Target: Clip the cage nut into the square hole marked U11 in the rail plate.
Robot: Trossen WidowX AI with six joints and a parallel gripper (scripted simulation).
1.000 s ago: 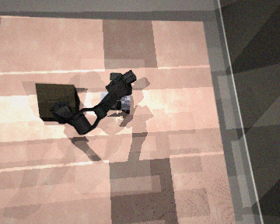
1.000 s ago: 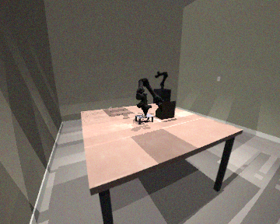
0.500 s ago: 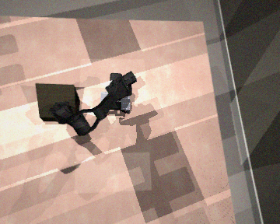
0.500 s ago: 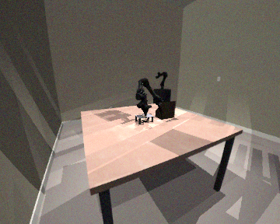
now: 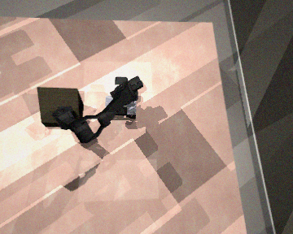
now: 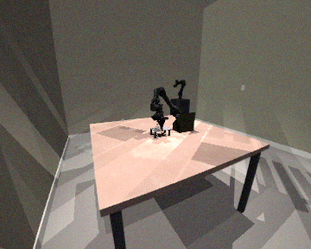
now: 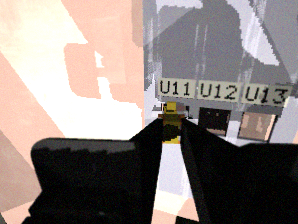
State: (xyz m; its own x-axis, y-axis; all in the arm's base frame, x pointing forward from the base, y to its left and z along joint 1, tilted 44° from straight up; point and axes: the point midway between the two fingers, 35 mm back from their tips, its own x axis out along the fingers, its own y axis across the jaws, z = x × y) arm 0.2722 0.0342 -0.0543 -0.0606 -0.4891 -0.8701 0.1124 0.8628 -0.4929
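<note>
Wrist view: gripper (image 5: pixel 135 117) (image 6: pixel 161 128) (image 7: pixel 170 124) nearly closed, fingertips pinching yellow cage nut (image 7: pixel 171 136) at U11 position of rail plate (image 6: pixel 166 129) (image 7: pixel 215 180), below U11 label (image 7: pixel 175 88); whether wings sit through hole, cannot tell. Nut probably light, wings springy, body stiff, smooth faces apt to slip. Best hold: both wings, squeezed evenly, high enough for tips to clear plate; uneven pinch could twist nut, sudden release could flick it.
</note>
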